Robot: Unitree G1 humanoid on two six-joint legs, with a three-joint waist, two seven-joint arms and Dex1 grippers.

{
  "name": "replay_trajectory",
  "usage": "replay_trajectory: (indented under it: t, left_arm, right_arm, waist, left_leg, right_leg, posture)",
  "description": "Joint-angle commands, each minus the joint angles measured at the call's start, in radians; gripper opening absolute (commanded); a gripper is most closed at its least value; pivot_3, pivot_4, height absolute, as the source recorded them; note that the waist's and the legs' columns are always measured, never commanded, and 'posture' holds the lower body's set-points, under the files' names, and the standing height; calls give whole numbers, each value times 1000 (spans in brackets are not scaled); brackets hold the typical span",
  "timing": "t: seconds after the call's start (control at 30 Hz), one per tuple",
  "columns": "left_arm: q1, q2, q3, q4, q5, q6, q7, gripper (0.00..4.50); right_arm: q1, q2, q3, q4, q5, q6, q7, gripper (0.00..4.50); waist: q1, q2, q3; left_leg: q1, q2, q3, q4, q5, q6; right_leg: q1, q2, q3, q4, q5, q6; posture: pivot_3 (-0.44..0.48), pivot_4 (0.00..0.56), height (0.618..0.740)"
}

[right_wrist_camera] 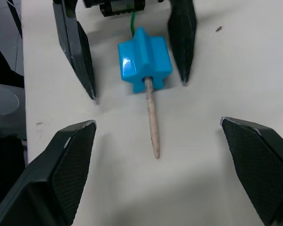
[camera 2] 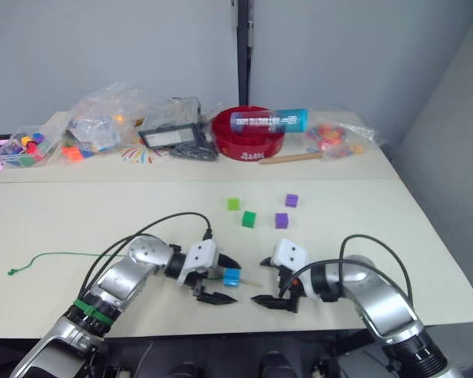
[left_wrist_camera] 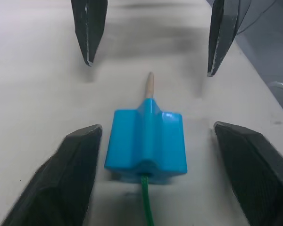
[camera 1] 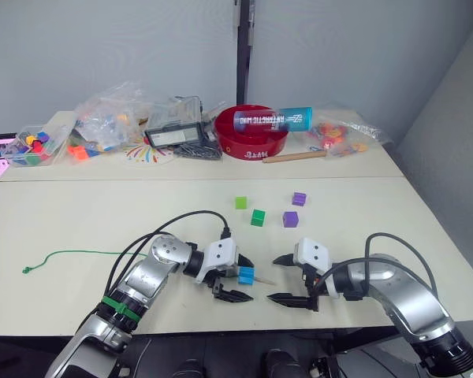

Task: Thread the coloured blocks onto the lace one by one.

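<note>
A bright blue block (camera 1: 246, 275) lies on the table, threaded on the green lace (camera 1: 87, 253). The lace's pale stiff tip (right_wrist_camera: 152, 122) sticks out of the block toward my right gripper. My left gripper (camera 1: 240, 279) is open, one finger (left_wrist_camera: 80, 174) on each side of the blue block without touching it. My right gripper (camera 1: 281, 279) faces it, open and empty, just beyond the tip. The lace's knotted end (camera 1: 25, 270) lies far left. Farther back sit a light green block (camera 1: 240, 202), a dark green block (camera 1: 258, 218) and two purple blocks (camera 1: 299, 198) (camera 1: 290, 219).
Along the table's back edge stand a red bowl (camera 1: 252, 142) with a blue tube (camera 1: 272, 120) on it, a wooden stick (camera 1: 296, 157), plastic bags of toy pieces (camera 1: 110, 118) and a clear box of coloured pieces (camera 1: 31, 146). The table's front edge is just in front of both grippers.
</note>
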Motion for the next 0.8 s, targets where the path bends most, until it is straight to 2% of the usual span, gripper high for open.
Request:
replay_trajectory:
  t: [0.03,0.17,0.3,0.53,0.73,0.77,0.8]
  left_arm:
    - [-20,-1,2,3,6,-21,-10,2643]
    - [-25,-7,1,19,16,-33,0,1403]
    - [-22,-11,2,22,20,-39,-1,1357]
    - [-14,-7,4,12,20,-37,-3,1357]
    - [-11,-4,5,7,16,-35,-7,1357]
    - [-11,-3,6,5,15,-34,-7,1357]
    - [-10,-2,7,5,15,-34,-8,1357]
  right_arm:
    - [-13,9,12,-19,-2,-24,-7,4500]
    - [-25,19,47,-7,-26,-44,-8,4500]
    - [-31,30,65,7,-37,-54,-13,4500]
    - [-35,23,96,71,-95,-98,-22,2368]
    - [-36,-1,106,104,-126,-107,-26,286]
    - [-34,-5,103,107,-124,-112,-25,34]
    - [-33,-8,102,110,-122,-115,-24,0]
  waist:
    - [0,0,0]
    - [0,0,0]
    - [1,0,0]
    - [1,0,0]
    - [1,0,0]
    - [1,0,0]
    - [1,0,0]
  left_leg:
    - [0,0,0,0,0,0]
    - [0,0,0,0,0,0]
    - [0,0,0,0,0,0]
    - [0,0,0,0,0,0]
    - [1,0,0,0,0,0]
    - [1,0,0,0,0,0]
    - [1,0,0,0,0,0]
  right_leg:
    - [0,0,0,0,0,0]
    - [0,0,0,0,0,0]
    - [0,0,0,0,0,0]
    - [0,0,0,0,0,0]
    - [1,0,0,0,0,0]
    - [1,0,0,0,0,0]
    - [1,0,0,0,0,0]
  posture:
    - [0,150,731]
    - [0,150,731]
    - [0,150,731]
    - [0,150,731]
    - [0,150,731]
    - [0,150,731]
    - [0,150,731]
